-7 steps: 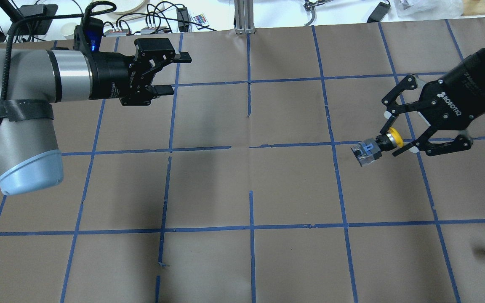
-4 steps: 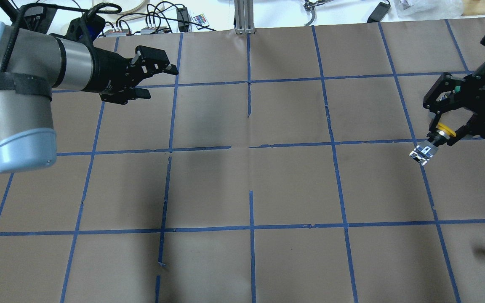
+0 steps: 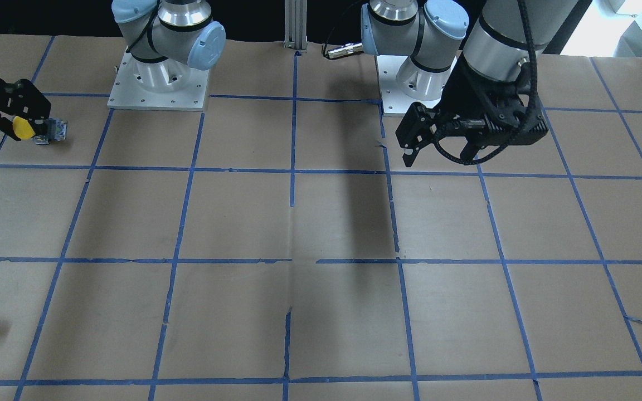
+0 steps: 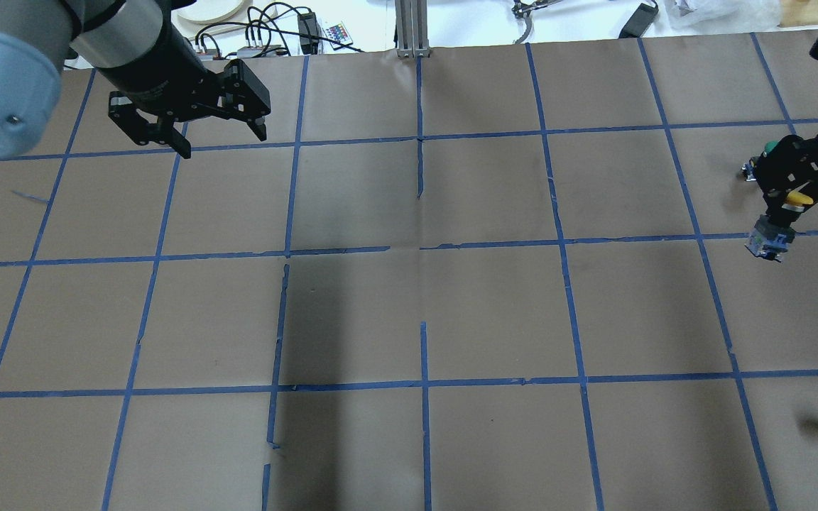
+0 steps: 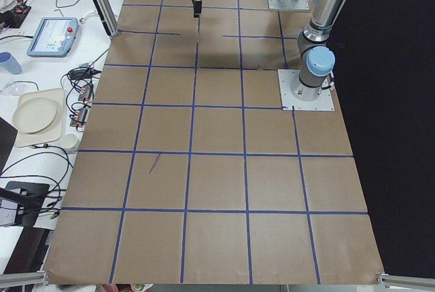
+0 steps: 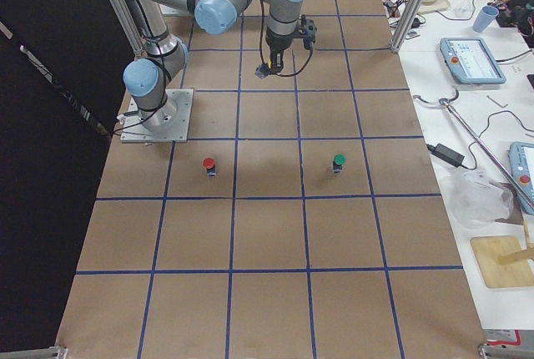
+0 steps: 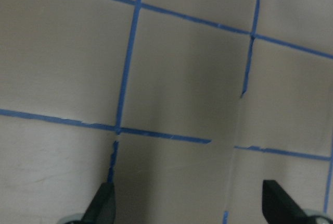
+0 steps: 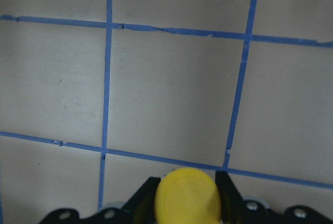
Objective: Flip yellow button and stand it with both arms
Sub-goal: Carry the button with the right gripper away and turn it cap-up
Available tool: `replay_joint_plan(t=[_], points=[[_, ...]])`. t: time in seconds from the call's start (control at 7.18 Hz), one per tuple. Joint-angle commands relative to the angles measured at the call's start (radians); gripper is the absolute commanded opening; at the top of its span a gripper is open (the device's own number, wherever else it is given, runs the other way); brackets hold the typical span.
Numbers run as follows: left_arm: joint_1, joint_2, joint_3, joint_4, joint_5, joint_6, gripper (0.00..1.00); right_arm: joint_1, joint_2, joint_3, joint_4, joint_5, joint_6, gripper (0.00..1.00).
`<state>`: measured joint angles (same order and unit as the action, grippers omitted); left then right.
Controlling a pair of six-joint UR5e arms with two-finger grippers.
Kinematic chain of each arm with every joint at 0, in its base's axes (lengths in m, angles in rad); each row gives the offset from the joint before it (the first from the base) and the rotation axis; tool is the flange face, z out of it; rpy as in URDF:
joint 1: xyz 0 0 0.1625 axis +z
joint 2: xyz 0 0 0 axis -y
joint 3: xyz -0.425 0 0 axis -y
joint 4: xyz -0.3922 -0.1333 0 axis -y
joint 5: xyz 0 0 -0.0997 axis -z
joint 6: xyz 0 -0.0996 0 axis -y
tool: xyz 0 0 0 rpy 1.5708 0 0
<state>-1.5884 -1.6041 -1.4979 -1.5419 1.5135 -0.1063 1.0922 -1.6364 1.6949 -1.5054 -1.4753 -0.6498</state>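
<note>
right gripper (image 4: 787, 204) pinches yellow button (image 4: 773, 233) over the table (image 4: 494, 312); left gripper (image 4: 223, 143) spread, well apart.

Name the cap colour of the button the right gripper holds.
Yellow button cap; clearest in right wrist view.

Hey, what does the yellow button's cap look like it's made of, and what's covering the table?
The yellow button: its cap is probably plastic, smooth and evenly coloured with a soft sheen. The table cover looks like brown paper, matte, with creases and small tears. The blue lines are likely tape, frayed in places.
</note>
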Motion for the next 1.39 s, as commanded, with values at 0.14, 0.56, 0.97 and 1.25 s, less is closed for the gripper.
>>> replay_joint_plan(t=[0.14,0.56,0.97,1.25], points=[[-0.002,0.052,-0.052,-0.048,0.111,0.177,0.99,-0.116,-0.002,0.15,-0.286,0.001,-0.588,0.06],[0.018,0.075,-0.087,0.034,0.097,0.174,0.99,-0.23,0.001,0.227,-0.415,0.103,-1.085,0.07],[0.042,0.067,-0.032,-0.032,0.028,0.178,1.0,-0.316,0.148,0.23,-0.494,0.248,-1.447,0.07],[0.044,0.055,-0.056,-0.023,0.026,0.174,1.0,-0.399,0.249,0.232,-0.49,0.279,-1.608,0.07]])
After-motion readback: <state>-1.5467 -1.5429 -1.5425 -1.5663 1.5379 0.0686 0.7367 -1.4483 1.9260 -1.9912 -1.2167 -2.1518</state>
